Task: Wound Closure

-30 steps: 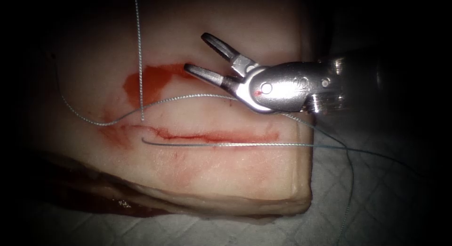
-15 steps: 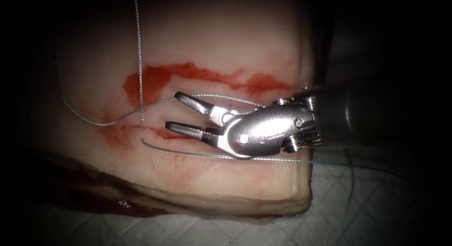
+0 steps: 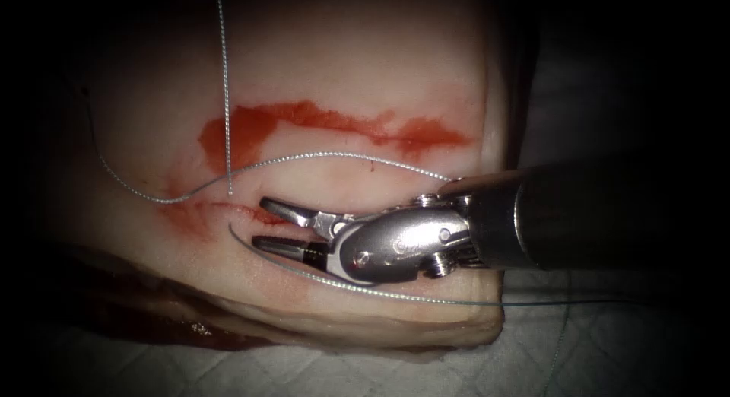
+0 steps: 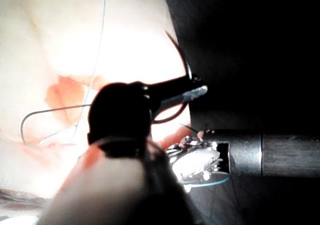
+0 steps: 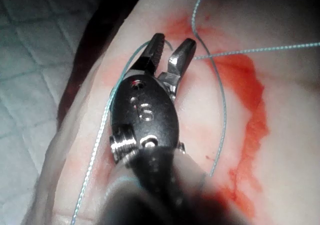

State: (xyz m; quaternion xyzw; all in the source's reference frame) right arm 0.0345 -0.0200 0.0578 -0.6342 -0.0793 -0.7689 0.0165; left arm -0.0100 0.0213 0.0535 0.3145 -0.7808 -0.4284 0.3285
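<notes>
- In the left wrist view, clear of the tissue [image 3: 365, 62] and seen against its pale surface just inside the edge, the needle [image 4: 186, 67] hangs free, with neither end in the flesh.
- The left tool [image 4: 197, 91] is clamped on it about mid-curve, as far as I can judge.
- It looks like thin, stiff, slick steel that would roll in a loose grip, so a hold on the body, away from the point, seems best.
- The thread [image 3: 319, 155] is light and limp. One strand arcs over the tissue above the cut [image 3: 236, 208], and another runs below it.
- The right tool [image 3: 260, 222] lies over the cut toward its left end, jaws parted with nothing clamped, the lower strand just beneath.
- Red fluid [image 3: 251, 127] stains the soft tissue further up.
</notes>
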